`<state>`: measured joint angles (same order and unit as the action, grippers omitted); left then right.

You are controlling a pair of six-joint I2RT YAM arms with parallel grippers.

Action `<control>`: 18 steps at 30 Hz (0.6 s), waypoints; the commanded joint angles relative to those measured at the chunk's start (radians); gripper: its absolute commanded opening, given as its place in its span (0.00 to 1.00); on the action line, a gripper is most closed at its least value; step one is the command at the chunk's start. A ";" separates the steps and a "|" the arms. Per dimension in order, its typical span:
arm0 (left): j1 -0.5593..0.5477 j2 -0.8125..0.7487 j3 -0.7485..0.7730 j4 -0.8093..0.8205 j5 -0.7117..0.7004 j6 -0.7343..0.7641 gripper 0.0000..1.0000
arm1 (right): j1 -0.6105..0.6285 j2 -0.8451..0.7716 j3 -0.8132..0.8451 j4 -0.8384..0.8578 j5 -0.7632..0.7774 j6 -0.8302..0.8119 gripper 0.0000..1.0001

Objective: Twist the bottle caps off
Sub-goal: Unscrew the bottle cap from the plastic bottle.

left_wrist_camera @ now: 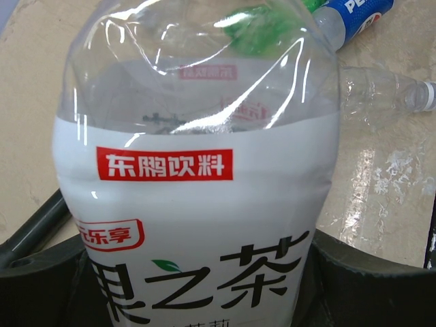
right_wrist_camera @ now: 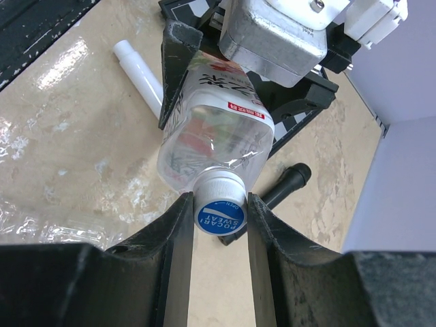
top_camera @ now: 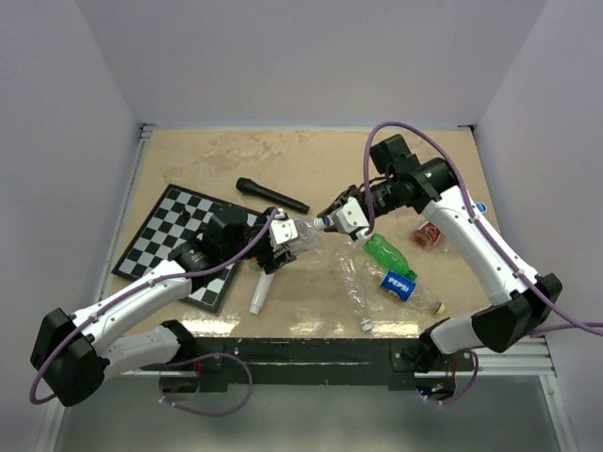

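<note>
1. We find the right gripper (right_wrist_camera: 219,199) clamped narrowly on the bottle cap (right_wrist_camera: 220,210), with bare table (right_wrist_camera: 82,136) below its fingers.
2. The left gripper (top_camera: 281,241), partly open, grips the bottle (left_wrist_camera: 197,204) by its body.
3. We count five bottles: the held one, green bottle (top_camera: 384,250), Pepsi bottle (top_camera: 399,285), clear bottle (top_camera: 353,287), red-labelled bottle.
4. The right wrist view shows the cap's blue top.

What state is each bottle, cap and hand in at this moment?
left hand, closed around the labelled bottle's body
right hand, closed on the blue-topped cap
labelled bottle, held on its side between both hands
blue-topped cap, on the bottle's neck
green bottle, lying on the table
Pepsi bottle, lying on the table
red-labelled bottle, lying on the table
crushed clear bottle, lying down, white cap on
</note>
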<state>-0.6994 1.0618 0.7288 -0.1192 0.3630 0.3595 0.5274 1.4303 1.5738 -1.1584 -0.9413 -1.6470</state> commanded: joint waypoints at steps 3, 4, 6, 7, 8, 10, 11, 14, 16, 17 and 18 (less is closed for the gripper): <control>0.017 -0.017 0.015 0.016 -0.056 -0.030 0.00 | -0.001 -0.057 -0.011 -0.052 -0.033 0.025 0.01; 0.017 -0.017 0.017 0.018 -0.056 -0.030 0.00 | -0.001 -0.059 -0.014 -0.047 -0.036 0.036 0.02; 0.017 -0.019 0.015 0.015 -0.056 -0.030 0.00 | -0.001 -0.064 -0.017 -0.040 -0.042 0.065 0.07; 0.017 -0.019 0.015 0.016 -0.056 -0.030 0.00 | -0.003 -0.064 -0.015 -0.029 -0.044 0.088 0.10; 0.017 -0.019 0.015 0.018 -0.056 -0.030 0.00 | -0.001 -0.067 -0.017 -0.015 -0.045 0.119 0.16; 0.017 -0.019 0.015 0.018 -0.055 -0.030 0.00 | -0.001 -0.076 -0.021 0.009 -0.042 0.165 0.30; 0.017 -0.017 0.015 0.018 -0.056 -0.030 0.00 | -0.001 -0.079 -0.024 0.025 -0.039 0.193 0.35; 0.017 -0.017 0.017 0.018 -0.056 -0.030 0.00 | -0.001 -0.090 -0.026 0.058 -0.036 0.280 0.52; 0.017 -0.017 0.015 0.016 -0.056 -0.030 0.00 | -0.001 -0.100 -0.028 0.080 -0.028 0.346 0.63; 0.017 -0.019 0.015 0.016 -0.056 -0.030 0.00 | -0.003 -0.103 -0.029 0.088 -0.021 0.361 0.72; 0.017 -0.017 0.015 0.016 -0.056 -0.028 0.00 | -0.001 -0.108 -0.031 0.094 -0.011 0.386 0.75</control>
<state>-0.6910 1.0603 0.7288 -0.1280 0.3344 0.3500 0.5266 1.3754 1.5448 -1.0962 -0.9436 -1.4128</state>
